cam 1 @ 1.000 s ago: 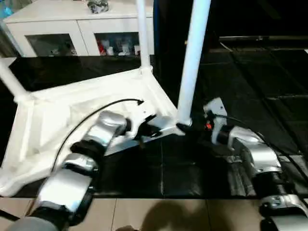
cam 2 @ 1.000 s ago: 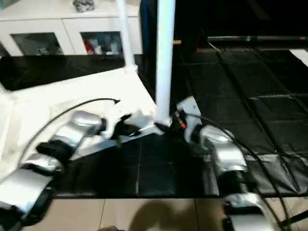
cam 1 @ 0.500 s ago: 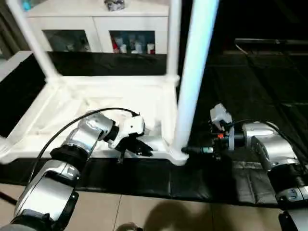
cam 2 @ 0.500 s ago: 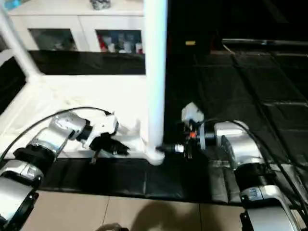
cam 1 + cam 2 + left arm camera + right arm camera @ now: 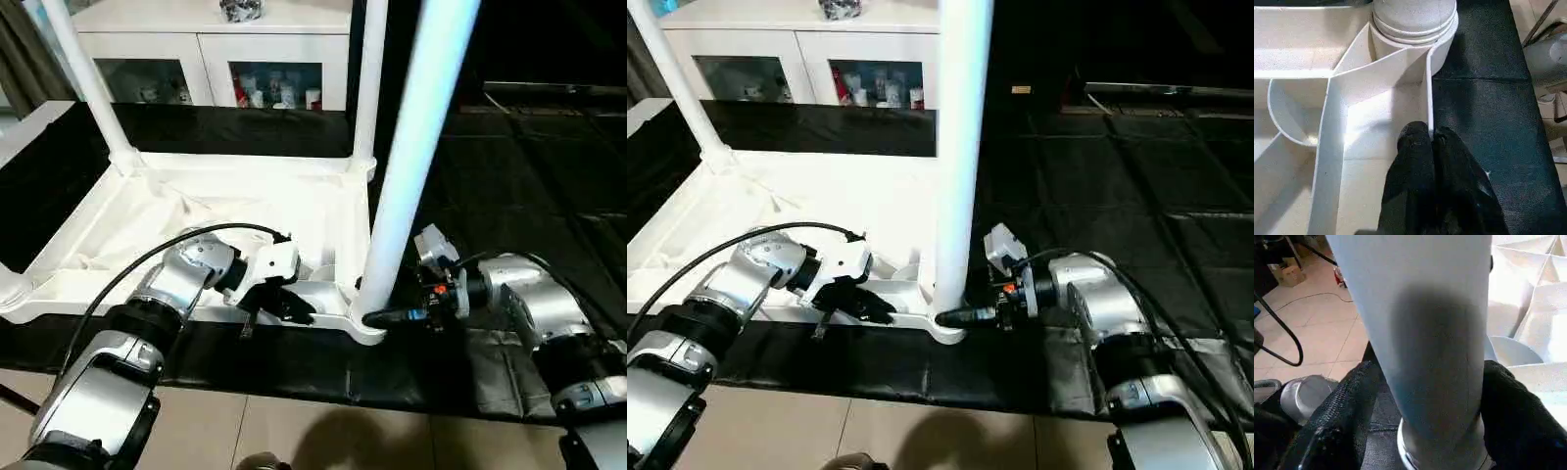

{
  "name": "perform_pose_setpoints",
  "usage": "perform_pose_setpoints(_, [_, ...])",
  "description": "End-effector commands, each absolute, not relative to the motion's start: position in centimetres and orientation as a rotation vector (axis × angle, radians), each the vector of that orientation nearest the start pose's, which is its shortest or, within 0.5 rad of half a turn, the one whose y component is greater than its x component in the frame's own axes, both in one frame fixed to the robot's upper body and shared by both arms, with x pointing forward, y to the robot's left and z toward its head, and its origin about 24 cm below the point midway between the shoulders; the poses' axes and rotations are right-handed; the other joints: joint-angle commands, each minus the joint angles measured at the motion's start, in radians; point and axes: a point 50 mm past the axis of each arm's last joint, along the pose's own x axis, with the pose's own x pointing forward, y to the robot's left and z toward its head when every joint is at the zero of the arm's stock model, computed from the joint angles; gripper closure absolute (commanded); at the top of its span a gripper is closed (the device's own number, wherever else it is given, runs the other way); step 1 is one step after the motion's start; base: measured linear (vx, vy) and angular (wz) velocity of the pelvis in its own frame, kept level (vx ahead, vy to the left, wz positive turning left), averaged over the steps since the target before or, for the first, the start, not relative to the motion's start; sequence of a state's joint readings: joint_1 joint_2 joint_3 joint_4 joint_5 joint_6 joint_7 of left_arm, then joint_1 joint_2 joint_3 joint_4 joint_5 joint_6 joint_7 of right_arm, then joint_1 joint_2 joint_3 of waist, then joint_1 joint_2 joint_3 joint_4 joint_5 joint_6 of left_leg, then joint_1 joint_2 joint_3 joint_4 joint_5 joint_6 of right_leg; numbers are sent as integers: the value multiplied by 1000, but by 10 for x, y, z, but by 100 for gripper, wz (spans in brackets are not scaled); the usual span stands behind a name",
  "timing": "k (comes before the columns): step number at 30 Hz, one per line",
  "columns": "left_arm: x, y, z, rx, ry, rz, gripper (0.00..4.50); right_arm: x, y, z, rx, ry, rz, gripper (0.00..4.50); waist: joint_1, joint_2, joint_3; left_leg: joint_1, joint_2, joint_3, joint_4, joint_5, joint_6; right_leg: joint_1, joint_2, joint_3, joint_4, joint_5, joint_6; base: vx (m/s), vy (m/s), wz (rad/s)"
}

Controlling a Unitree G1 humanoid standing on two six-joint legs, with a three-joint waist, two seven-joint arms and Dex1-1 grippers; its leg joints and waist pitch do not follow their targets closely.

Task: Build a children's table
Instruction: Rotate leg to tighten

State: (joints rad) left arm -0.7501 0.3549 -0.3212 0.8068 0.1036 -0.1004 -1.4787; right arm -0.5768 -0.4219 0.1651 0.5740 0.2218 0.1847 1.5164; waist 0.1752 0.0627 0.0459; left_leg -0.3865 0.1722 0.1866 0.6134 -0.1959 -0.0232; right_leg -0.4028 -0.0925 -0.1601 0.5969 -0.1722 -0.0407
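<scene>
You're seeing the upturned table (image 5: 196, 211) lying on black mats (image 5: 509, 166) before a white cabinet (image 5: 211, 49), left gripper (image 5: 1431, 139) pinching its rim, right gripper (image 5: 1425, 382) straddling a leg (image 5: 411, 166).

**Both arms low and forward, grippers facing inward**

The left gripper (image 5: 294, 305) is pinched tight, its silver forearm reaching up from the lower left. The right gripper (image 5: 377, 318) points across toward it, black fingers (image 5: 1337, 421) only partly open, wrist level.
</scene>
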Motion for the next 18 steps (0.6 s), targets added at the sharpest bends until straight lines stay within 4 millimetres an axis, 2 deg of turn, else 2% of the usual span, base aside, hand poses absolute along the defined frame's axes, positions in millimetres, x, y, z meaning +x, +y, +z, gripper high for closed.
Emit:
perform_pose_setpoints(1, [324, 123, 69, 580, 454, -1654, 450, 307, -155, 75, -70, 368, 1565, 170, -4, -24, -80, 19, 85, -33, -64, -84, 104, 56, -102, 81, -63, -213, -143, 0, 0, 0])
perform_pose_setpoints(5, [326, 122, 69, 547, 456, -1628, 450, 304, -154, 70, -48, 377, 1569, 201, -5, -23, -80, 20, 86, -33, -63, -87, 103, 55, -102, 81, -62, -206, -147, 0, 0, 0])
perform_pose_setpoints(6, [327, 120, 68, 524, 454, -1613, 450, 303, -153, 69, -36, 377, 1564, 207, -5, -18, -81, 21, 86, -33, -63, -92, 100, 54, -101, 81, -64, -207, -147, 0, 0, 0])
perform_pose_setpoints(9, [329, 115, 67, 493, 449, -1578, 450, 299, -152, 66, 1, 376, 1550, 229, -1, -19, -80, 24, 88, -33, -63, -94, 98, 53, -101, 83, -63, -197, -154, 0, 0, 0])
perform_pose_setpoints(11, [333, 108, 69, 461, 434, -1536, 450, 298, -148, 64, 40, 368, 1503, 237, 1, -17, -81, 24, 90, -34, -64, -97, 97, 53, -101, 83, -62, -195, -156, 0, 0, 0])
perform_pose_setpoints(12, [333, 108, 69, 460, 434, -1535, 450, 298, -148, 63, 41, 367, 1501, 240, 3, -21, -78, 24, 87, -32, -65, -108, 91, 53, -101, 84, -66, -215, -148, 0, 0, 0])
perform_pose_setpoints(13, [335, 103, 70, 444, 423, -1506, 450, 299, -145, 61, 62, 366, 1457, 241, 3, -21, -77, 24, 85, -31, -65, -118, 87, 53, -102, 85, -68, -235, -146, 0, 0, 0])
perform_pose_setpoints(14, [338, 100, 71, 437, 417, -1482, 450, 299, -141, 60, 80, 369, 1422, 242, 4, -22, -72, 27, 82, -28, -66, -135, 77, 50, -101, 85, -78, -289, -129, 0, 0, 0])
perform_pose_setpoints(15, [340, 96, 72, 431, 411, -1456, 450, 299, -138, 58, 99, 373, 1387, 243, 4, -19, -72, 29, 81, -30, -66, -148, 68, 50, -103, 85, -80, -318, -124, 0, 0, 0])
perform_pose_setpoints(16, [342, 92, 73, 423, 406, -1429, 450, 300, -131, 55, 97, 373, 1335, 243, 0, -20, -70, 26, 82, -32, -71, -154, 56, 53, -99, 84, -84, -349, -108, 0, 0, 0])
perform_pose_setpoints(17, [345, 86, 74, 415, 401, -1385, 450, 301, -123, 51, 101, 379, 1271, 244, -6, -16, -68, 31, 81, -34, -74, -183, 42, 50, -102, 82, -91, -389, -98, 0, 0, 0])
perform_pose_setpoints(18, [348, 80, 75, 398, 399, -1345, 450, 302, -115, 48, 107, 392, 1208, 244, -17, -17, -64, 33, 81, -35, -78, -202, 23, 48, -100, 83, -95, -418, -87, 0, 0, 0])
